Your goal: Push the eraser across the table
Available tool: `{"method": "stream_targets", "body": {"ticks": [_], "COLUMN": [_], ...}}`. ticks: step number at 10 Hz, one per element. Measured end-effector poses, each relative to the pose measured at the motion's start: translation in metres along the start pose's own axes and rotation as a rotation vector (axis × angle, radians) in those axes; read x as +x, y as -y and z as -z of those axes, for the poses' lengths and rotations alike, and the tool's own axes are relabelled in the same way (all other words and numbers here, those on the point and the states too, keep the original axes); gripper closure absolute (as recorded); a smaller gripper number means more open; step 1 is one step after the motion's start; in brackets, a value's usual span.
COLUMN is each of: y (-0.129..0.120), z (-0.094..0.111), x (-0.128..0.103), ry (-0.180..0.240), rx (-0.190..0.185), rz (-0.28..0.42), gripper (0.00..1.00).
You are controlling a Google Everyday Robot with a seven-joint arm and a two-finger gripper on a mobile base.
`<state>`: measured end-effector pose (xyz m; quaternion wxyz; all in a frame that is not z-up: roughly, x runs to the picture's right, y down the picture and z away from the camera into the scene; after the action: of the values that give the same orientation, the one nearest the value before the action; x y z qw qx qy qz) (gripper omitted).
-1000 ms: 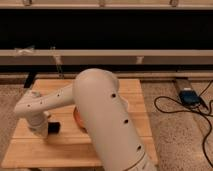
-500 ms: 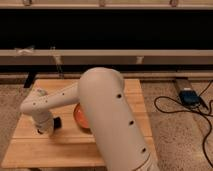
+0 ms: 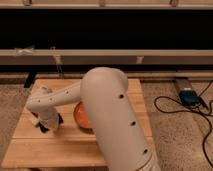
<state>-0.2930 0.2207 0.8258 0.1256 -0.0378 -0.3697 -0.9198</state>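
The eraser cannot be told apart from the dark shapes under the gripper [image 3: 49,125], which sits low on the left part of the table [image 3: 35,150], jaws pressed together. Just to its right lies an orange plate [image 3: 80,116]. The arm [image 3: 107,117] covers most of it, hiding any contents.

Robot test lab, white robot arm [image 3: 111,112], its gripper [image 3: 48,125] low over the table [image 3: 60,150] at its left, speckled floor [image 3: 175,145], trailing cables [image 3: 161,100].
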Motion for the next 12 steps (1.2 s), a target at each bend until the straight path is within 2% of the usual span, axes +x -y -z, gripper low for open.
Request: {"method": "stream_targets", "body": {"ticks": [3,9,12], "y": [-0.018,-0.062,-0.074], "z": [0.001,0.007,0.015], "x": [-0.003,-0.003,-0.002], "ry": [-0.006,-0.065,-0.09], "rx": [-0.02,-0.061,-0.079], "rz": [-0.008,-0.043,-0.049], "gripper": [1.0,1.0,1.0]}}
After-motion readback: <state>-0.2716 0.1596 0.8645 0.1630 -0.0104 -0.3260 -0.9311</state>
